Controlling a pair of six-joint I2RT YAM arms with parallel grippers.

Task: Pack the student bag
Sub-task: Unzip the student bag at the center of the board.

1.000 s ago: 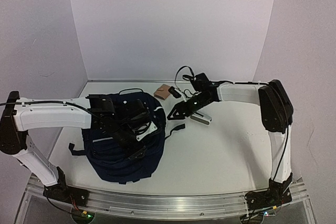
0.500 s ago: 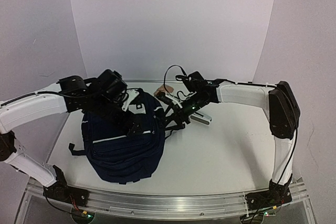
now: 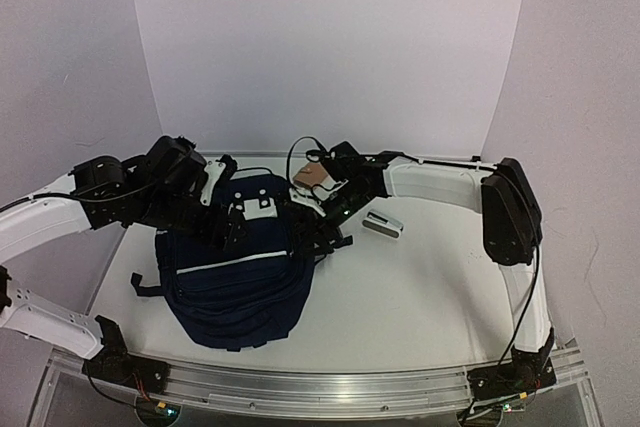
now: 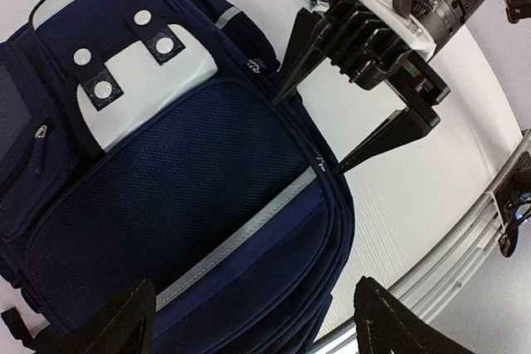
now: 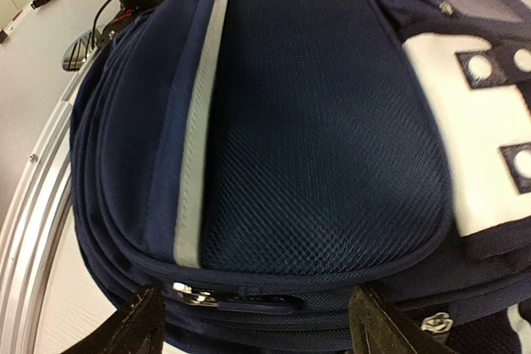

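Observation:
The student bag (image 3: 240, 282) is a navy backpack lying flat on the table, its white patch (image 4: 141, 72) toward the back and a grey stripe (image 4: 241, 242) across the front. My left gripper (image 3: 228, 223) hovers over the bag's upper front. In its wrist view the left gripper (image 4: 253, 321) stands open with only fabric below. My right gripper (image 3: 318, 230) is at the bag's right edge, open. In its own view the right gripper (image 5: 259, 325) spans a zip pull (image 5: 236, 298) on the side seam without closing on it.
A tan object (image 3: 318, 175) lies behind the bag. A small grey and silver item (image 3: 382, 224) rests right of the right gripper. The metal rail (image 3: 330, 387) runs along the table's near edge.
Both grippers have opened wider. The left arm lifted off the bag's front and drew back to the left. The right gripper moved left to the bag's right edge.

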